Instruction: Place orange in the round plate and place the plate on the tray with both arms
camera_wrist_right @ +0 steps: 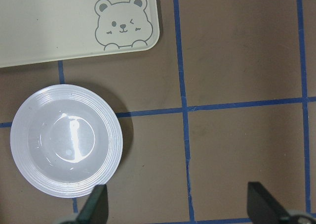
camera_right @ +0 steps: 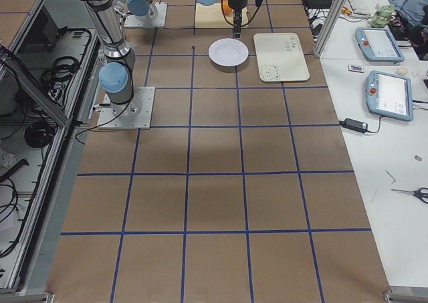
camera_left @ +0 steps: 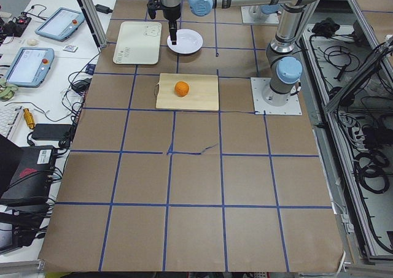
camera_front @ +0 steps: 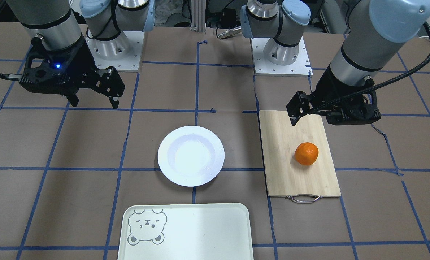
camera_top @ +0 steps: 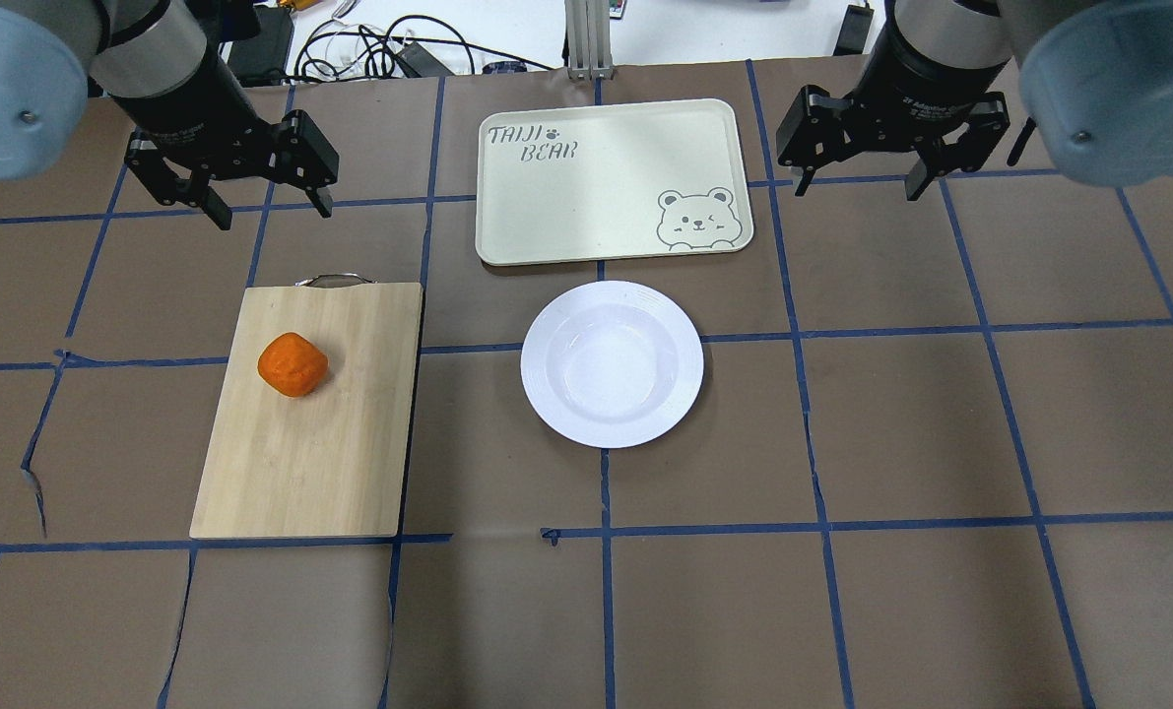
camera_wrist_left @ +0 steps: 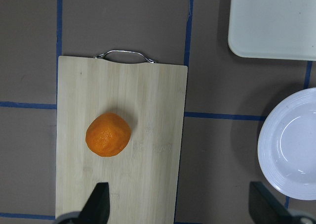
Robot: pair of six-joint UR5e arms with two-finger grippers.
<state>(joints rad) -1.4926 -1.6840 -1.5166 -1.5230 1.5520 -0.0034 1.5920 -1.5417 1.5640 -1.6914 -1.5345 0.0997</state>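
The orange [camera_top: 293, 364] lies on a bamboo cutting board [camera_top: 310, 463] on the table's left half. The white round plate [camera_top: 547, 364] sits empty at the middle, just short of the pale tray [camera_top: 606, 177] with its bear face. My left gripper [camera_top: 271, 212] hangs open and empty above the board. In the left wrist view, the orange [camera_wrist_left: 108, 134] shows ahead of its spread fingertips [camera_wrist_left: 100, 204]. My right gripper [camera_top: 855, 187] is open and empty too, to the right of the tray. The plate [camera_wrist_right: 65, 140] lies to the left in the right wrist view.
The board's metal handle [camera_top: 332, 280] points toward the far edge. Both arm bases [camera_front: 113, 47] stand on white mounts at the robot's side. Cables [camera_top: 389, 49] lie past the far table edge. Tablets [camera_left: 27, 66] rest on a side bench.
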